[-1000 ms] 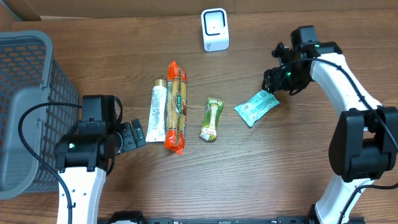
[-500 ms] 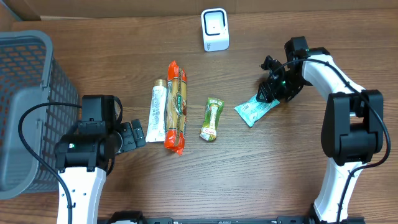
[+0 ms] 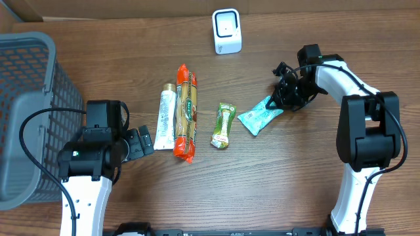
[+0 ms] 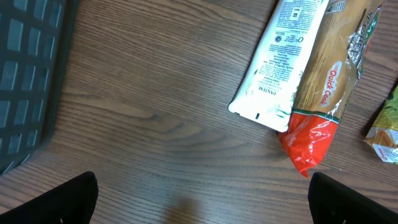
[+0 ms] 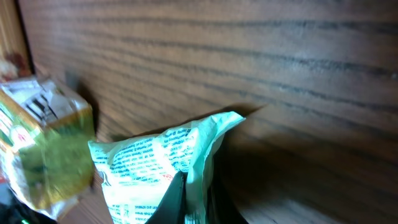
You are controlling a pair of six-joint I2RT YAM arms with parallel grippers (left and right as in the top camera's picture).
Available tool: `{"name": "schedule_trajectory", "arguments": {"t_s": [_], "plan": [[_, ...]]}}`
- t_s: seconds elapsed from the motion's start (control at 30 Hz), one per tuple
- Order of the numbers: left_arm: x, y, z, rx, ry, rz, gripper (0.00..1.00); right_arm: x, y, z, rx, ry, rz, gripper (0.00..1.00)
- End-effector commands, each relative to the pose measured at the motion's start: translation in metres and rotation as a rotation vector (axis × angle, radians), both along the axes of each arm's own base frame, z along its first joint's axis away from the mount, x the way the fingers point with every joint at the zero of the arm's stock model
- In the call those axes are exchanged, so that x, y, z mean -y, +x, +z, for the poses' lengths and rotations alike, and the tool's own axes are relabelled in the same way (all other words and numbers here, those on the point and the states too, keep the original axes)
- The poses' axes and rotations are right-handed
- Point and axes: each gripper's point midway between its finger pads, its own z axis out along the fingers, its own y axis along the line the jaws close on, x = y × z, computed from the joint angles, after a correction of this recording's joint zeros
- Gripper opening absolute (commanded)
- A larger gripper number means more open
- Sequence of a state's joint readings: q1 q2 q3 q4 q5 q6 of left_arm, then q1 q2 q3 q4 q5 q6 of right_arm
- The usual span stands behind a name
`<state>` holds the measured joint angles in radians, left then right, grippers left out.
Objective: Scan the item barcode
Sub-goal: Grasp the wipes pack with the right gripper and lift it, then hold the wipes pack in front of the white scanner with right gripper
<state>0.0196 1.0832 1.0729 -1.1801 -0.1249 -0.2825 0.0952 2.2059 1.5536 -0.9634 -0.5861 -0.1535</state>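
Item: a small teal plastic pouch (image 3: 257, 118), flat and crinkled, with white print over its face and a sealed seam at the end. It lies slantwise, right of centre on the brown wooden table (image 3: 295, 190), between the green-and-yellow snack packet (image 3: 224, 125) on one side and the right arm on the other. It is well apart from the small white box-shaped scanner (image 3: 227, 31) standing at the far edge.

Right gripper (image 3: 283, 99): jaws together, pinched on the corner of the pouch nearest the arm. From the wrist, the dark fingers (image 5: 176, 202) meet on the film at the very bottom of the picture, and only their tips show. I cannot tell whether the rest of the pouch rests on the wood or hangs just clear of it.

Left gripper (image 3: 143, 142): jaws wide apart over bare wood, beside the grey plastic mesh basket (image 3: 26, 98). Its wrist view catches only the black fingertips (image 4: 71, 199) in the bottom corners.

Hard to make out:
- The pouch print is blurred up close and too small from above, so no word is legible and no barcode can be picked out.
- The snack packet is a smear at the left of the right wrist view.
- The basket is cut off by the picture edge.

Legible writing:
- The white squeeze tube (image 4: 280, 62) reads "PANTENE".
- The long orange-and-tan packet (image 4: 329, 81) touching its side reads "Quick Cook". The pair lie lengthwise, left of centre.
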Motion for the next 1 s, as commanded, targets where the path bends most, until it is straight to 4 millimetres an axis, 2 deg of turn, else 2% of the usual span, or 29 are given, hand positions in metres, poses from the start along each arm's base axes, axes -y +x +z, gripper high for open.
{"name": "schedule_trajectory", "arguments": {"t_s": [0.0,0.13,0.23,0.27,0.33,0.37,0.4,0.43,0.47,0.5,0.53,0.57,0.67,0.77,0.9,0.97], "plan": [[-0.002,0.0,-0.002,-0.006,0.008,0.015,1.0,0.001,-0.004,-0.018,-0.092,-0.036,-0.105,0.04],[-0.002,0.0,-0.002,-0.006,0.008,0.015,1.0,-0.005,0.005,0.001,-0.064,0.058,-0.132,0.04],[-0.002,0.0,-0.002,-0.006,0.008,0.015,0.99,-0.006,0.021,0.033,-0.006,0.121,-0.191,0.04],[-0.002,0.0,-0.002,-0.005,0.008,0.015,1.0,-0.005,0.029,0.056,0.047,0.134,-0.216,0.04],[-0.002,0.0,-0.002,-0.005,0.008,0.015,1.0,-0.005,0.034,0.081,0.115,0.147,-0.22,0.04],[-0.002,0.0,-0.002,-0.006,0.008,0.015,1.0,-0.004,0.038,0.102,0.172,0.152,-0.224,0.04],[-0.002,0.0,-0.002,-0.005,0.008,0.015,1.0,-0.003,0.04,0.113,0.201,0.149,-0.235,0.04],[-0.002,0.0,-0.002,-0.006,0.008,0.015,1.0,-0.001,0.042,0.134,0.257,0.146,-0.25,0.04],[-0.002,0.0,-0.002,-0.006,0.008,0.015,0.99,0.0,0.043,0.146,0.286,0.146,-0.26,0.04],[-0.002,0.0,-0.002,-0.006,0.008,0.015,1.0,0.0,0.042,0.175,0.355,0.159,-0.268,0.04],[-0.002,0.0,-0.002,-0.006,0.008,0.015,1.0,-0.001,0.041,0.186,0.383,0.166,-0.265,0.04],[-0.002,0.0,-0.002,-0.005,0.008,0.015,1.0,-0.003,0.036,0.213,0.448,0.181,-0.261,0.04],[-0.002,0.0,-0.002,-0.006,0.008,0.015,1.0,0.004,0.029,0.256,0.518,0.193,-0.347,0.04],[-0.002,0.0,-0.002,-0.006,0.008,0.015,1.0,0.006,0.021,0.291,0.6,0.218,-0.37,0.04],[-0.002,0.0,-0.002,-0.006,0.008,0.015,0.99,-0.001,0.014,0.307,0.646,0.231,-0.352,0.04],[-0.002,0.0,-0.002,-0.006,0.008,0.015,1.0,-0.006,0.013,0.307,0.649,0.229,-0.343,0.04]]}}
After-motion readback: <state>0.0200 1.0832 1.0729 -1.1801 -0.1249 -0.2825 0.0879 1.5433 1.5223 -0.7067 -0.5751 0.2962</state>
